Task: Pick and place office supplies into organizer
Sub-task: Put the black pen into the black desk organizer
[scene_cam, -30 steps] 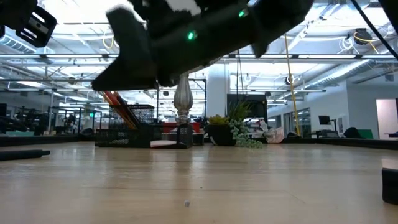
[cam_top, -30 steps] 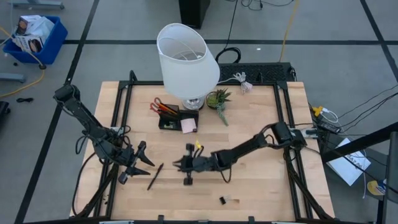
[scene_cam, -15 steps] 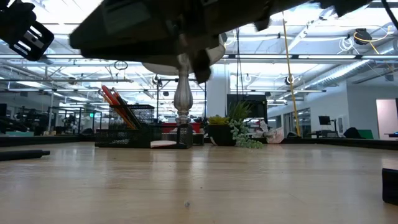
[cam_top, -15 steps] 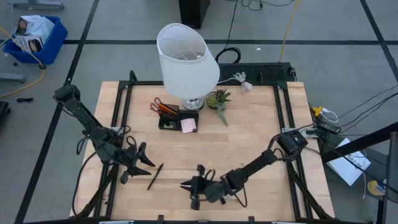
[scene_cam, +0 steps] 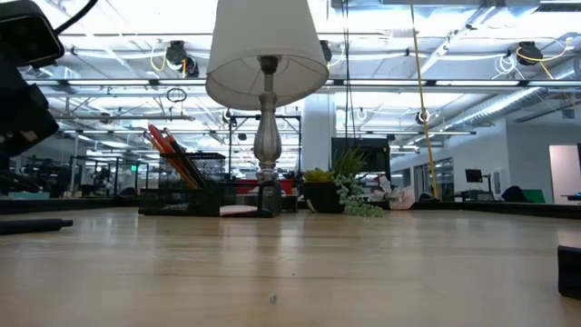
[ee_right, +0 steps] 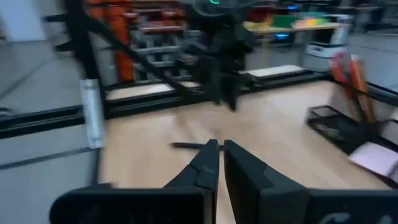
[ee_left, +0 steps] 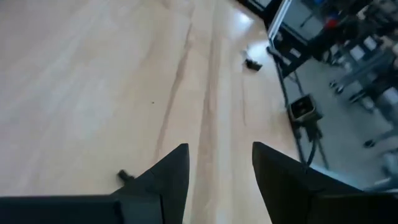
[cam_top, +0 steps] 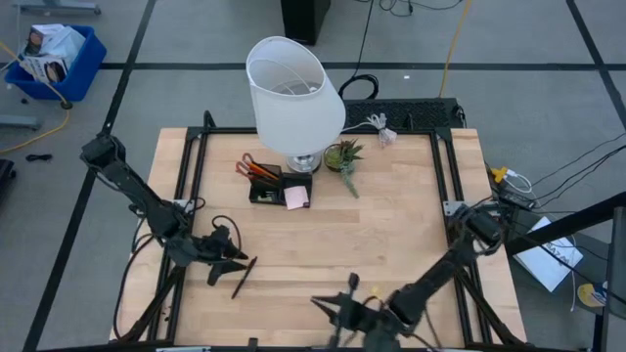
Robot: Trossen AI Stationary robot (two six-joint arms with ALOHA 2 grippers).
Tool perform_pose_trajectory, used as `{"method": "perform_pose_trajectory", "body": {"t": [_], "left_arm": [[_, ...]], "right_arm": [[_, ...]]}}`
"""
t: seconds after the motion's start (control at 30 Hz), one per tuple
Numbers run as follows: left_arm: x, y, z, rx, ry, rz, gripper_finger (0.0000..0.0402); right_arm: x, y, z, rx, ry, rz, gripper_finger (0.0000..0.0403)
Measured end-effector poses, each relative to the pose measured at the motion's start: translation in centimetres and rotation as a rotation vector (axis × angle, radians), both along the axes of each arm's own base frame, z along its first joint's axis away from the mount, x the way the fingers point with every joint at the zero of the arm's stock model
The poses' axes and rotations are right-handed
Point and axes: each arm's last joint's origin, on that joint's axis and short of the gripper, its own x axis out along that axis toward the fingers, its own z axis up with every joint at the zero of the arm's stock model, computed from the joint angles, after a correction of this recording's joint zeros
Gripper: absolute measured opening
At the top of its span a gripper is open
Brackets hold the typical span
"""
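The black organizer (cam_top: 266,188) stands at the lamp's foot, with orange pencils (ee_right: 351,68) and red-handled scissors (cam_top: 245,164) upright in it. The pink sticky-note pad (cam_top: 297,198) lies in its front right compartment. A black pen (cam_top: 245,277) lies flat at the table's left. My left gripper (cam_top: 231,262) is open low over the table, just left of the pen, with nothing between its fingers (ee_left: 217,168). My right gripper (cam_top: 337,311) hangs shut at the table's near edge, pointing toward the pen (ee_right: 189,145). A small black clip (ee_left: 252,64) lies on the wood near the front.
The white-shaded lamp (cam_top: 293,93) and a small potted plant (cam_top: 344,154) stand at the far middle. Black frame rails (cam_top: 191,166) run along the table's sides. Bare wood (cam_top: 391,235) spreads between the organizer and the near edge.
My right gripper has swung from the table's middle toward the near edge and slightly right, rolling as it went, and has left the low view. My left gripper has sunk toward the table beside the pen and rolled. The pen has stayed where it was.
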Motion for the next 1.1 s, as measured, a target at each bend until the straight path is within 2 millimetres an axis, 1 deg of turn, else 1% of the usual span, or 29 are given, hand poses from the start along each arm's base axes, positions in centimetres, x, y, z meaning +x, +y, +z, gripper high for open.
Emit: {"method": "perform_pose_trajectory", "body": {"t": [0.07,0.17,0.23,0.3,0.37,0.43,0.5,0.57,0.67,0.73,0.83,0.97,1.1], "left_arm": [[0.5,-0.2,0.1,-0.034,-0.024,0.017,0.0179],[1.0,-0.5,0.4,-0.044,-0.076,0.018,0.0179],[1.2,-0.6,0.5,-0.028,-0.107,0.008,0.0179],[1.4,-0.6,0.6,0.005,-0.133,-0.002,0.0179],[1.6,-0.5,0.7,0.021,-0.154,0.018,0.0179],[1.8,-0.3,0.7,0.024,-0.159,0.047,0.0179],[1.9,-0.2,0.8,0.023,-0.164,0.063,0.0179],[2.0,0.0,0.7,0.027,-0.16,0.072,0.0179],[2.1,0.1,0.7,0.029,-0.162,0.081,0.0179],[2.2,0.2,0.7,0.033,-0.162,0.093,0.0179],[2.3,0.3,0.6,0.044,-0.156,0.098,0.0179],[2.5,0.1,0.2,0.039,-0.148,0.102,0.0179],[2.8,0.0,-0.7,0.053,-0.111,0.181,0.0179]], "right_arm": [[-1.1,0.8,1.1,-0.005,-0.002,0.046,0.0018],[-2.0,2.1,1.5,-0.031,0.027,0.198,0.0018],[-2.2,2.3,1.0,-0.025,0.038,0.294,0.0018],[-1.9,1.8,-0.1,-0.007,0.016,0.375,0.0018],[-1.5,0.3,-1.5,-0.028,-0.001,0.437,0.0018],[-1.3,-1.7,-2.8,-0.027,-0.026,0.494,0.0018],[-1.6,-4.2,-3.4,-0.019,-0.047,0.534,0.0018],[-2.2,-7.0,-3.4,0.007,-0.083,0.545,0.0018],[-4.1,-11.0,-3.7,0.01,-0.103,0.488,0.0018],[-6.1,-13.3,-3.8,0.015,-0.117,0.455,0.0018],[-8.9,-16.1,-3.4,0.06,-0.186,0.419,0.0018],[-11.9,-18.2,-3.6,0.051,-0.192,0.329,0.0018],[-14.3,-19.7,-4.1,0.048,-0.197,0.307,0.0018]]}}
